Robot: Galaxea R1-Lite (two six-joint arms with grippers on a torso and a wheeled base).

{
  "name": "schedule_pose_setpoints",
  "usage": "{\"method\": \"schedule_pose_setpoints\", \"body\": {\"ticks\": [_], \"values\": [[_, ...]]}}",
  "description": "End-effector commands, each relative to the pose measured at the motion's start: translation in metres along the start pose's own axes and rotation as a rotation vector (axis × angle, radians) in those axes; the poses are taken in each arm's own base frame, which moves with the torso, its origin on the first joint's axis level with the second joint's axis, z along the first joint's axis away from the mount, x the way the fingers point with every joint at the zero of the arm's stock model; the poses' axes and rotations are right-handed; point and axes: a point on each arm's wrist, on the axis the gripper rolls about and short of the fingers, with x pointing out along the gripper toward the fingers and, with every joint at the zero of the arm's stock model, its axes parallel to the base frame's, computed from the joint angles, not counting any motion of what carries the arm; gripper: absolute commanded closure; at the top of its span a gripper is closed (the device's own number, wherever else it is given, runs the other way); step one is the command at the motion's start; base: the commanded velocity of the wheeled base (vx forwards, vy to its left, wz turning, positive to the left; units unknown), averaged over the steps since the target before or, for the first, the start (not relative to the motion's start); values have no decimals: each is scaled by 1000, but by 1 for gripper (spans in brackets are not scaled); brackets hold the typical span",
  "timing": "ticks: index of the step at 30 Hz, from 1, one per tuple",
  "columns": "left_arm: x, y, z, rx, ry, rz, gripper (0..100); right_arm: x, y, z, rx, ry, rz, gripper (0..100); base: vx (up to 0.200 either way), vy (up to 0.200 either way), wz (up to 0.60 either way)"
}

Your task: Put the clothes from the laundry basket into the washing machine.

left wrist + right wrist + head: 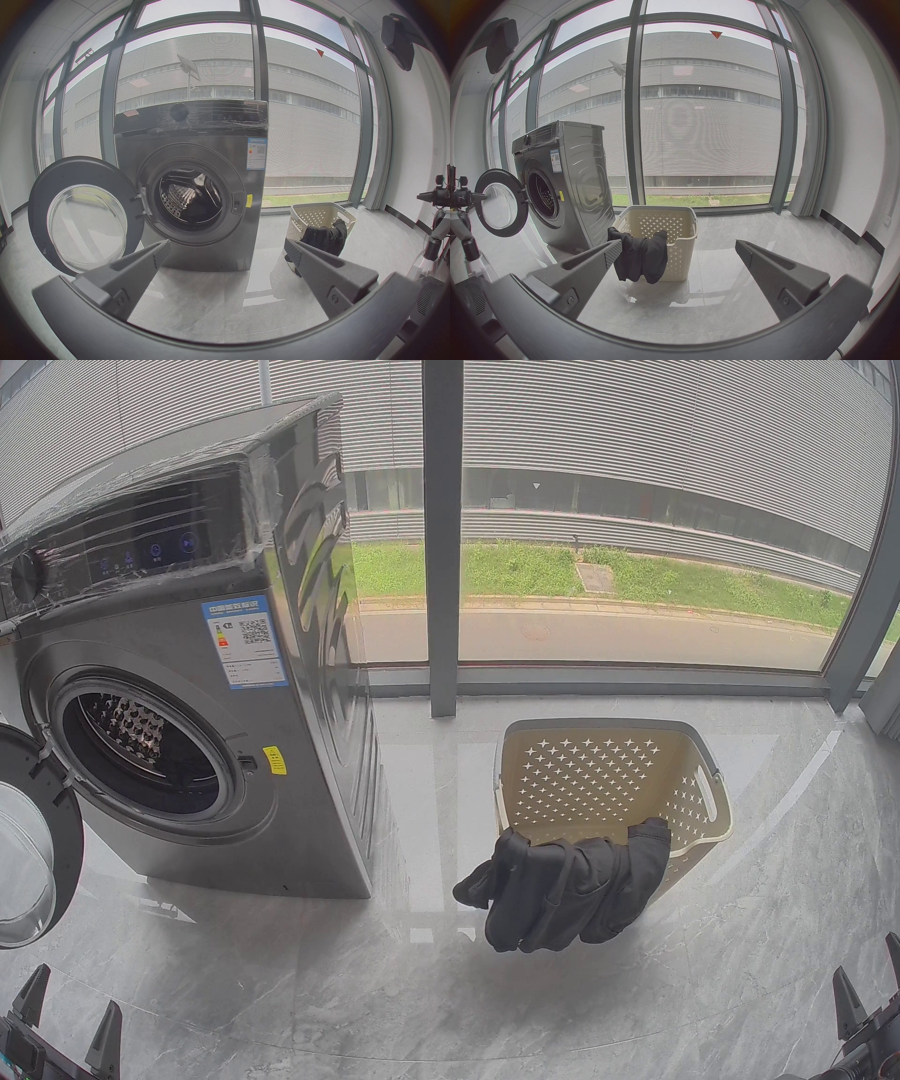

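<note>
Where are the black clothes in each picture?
Head view: clothes hang over the basket's near rim, right of the washer.
Left wrist view: clothes on the basket rim, beside the washer.
Right wrist view: clothes on the same rim.
Shared landmark: the washer.

At 9 o'clock, the washing machine (319, 735) is showing a smooth, semi-gloss grey metal shell, with wrinkled clear film (141, 472) covering its top. At 4 o'clock, the laundry basket (600, 772) is presenting matt, perforated cream plastic, and the clothes (562, 894) are reading as matt black cloth. The floor (422, 997) is reflecting like polished stone.
</note>
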Motion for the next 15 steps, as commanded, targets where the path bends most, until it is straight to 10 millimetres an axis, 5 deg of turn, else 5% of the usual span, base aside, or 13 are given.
{"method": "schedule_pose_setpoints", "body": {"ticks": [1, 8, 12, 15], "values": [[0, 0, -5, 0, 3, 0, 0, 1, 0, -5, -1, 11, 1, 0, 0, -200, 0], [0, 0, -5, 0, 3, -1, 0, 0, 0, 1, -8, -26, 2, 0, 0, -200, 0], [0, 0, -5, 0, 3, 0, 0, -16, 0, 55, -9, -179, 21, 0, 0, -100, 0], [0, 0, -5, 0, 3, -1, 0, -5, 2, 66, 12, -61, 140, 0, 0, 0, 0]]}}
